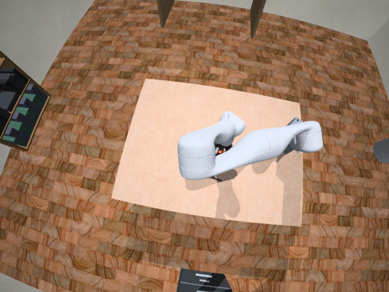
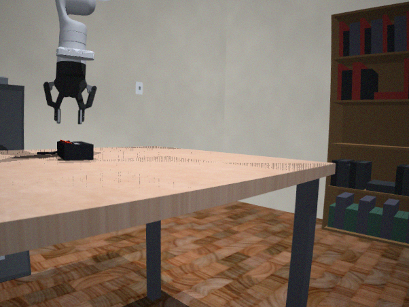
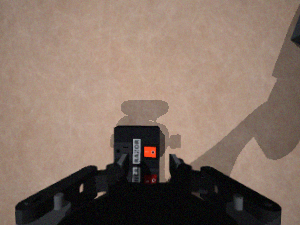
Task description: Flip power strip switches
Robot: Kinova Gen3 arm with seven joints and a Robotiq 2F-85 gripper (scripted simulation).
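Observation:
The black power strip [image 2: 75,150] lies flat on the table at the far left of the side view. In the wrist view the strip [image 3: 137,151] shows a bright orange lit switch [image 3: 149,152] beside a white label reading RAZOR [image 3: 134,151], and a darker red switch [image 3: 148,179] below it, partly hidden by the gripper body. My gripper [image 2: 69,117] hangs well above the strip with its fingers apart and nothing between them. In the wrist view the fingertips frame the strip from above. In the overhead view the arm hides most of the strip; only an orange spot [image 1: 220,150] shows.
A thin dark cable [image 2: 45,153] runs left from the strip. A bookshelf [image 2: 370,119] stands at the right beyond the table. The arm's base [image 1: 295,135] is mounted at the table's right edge.

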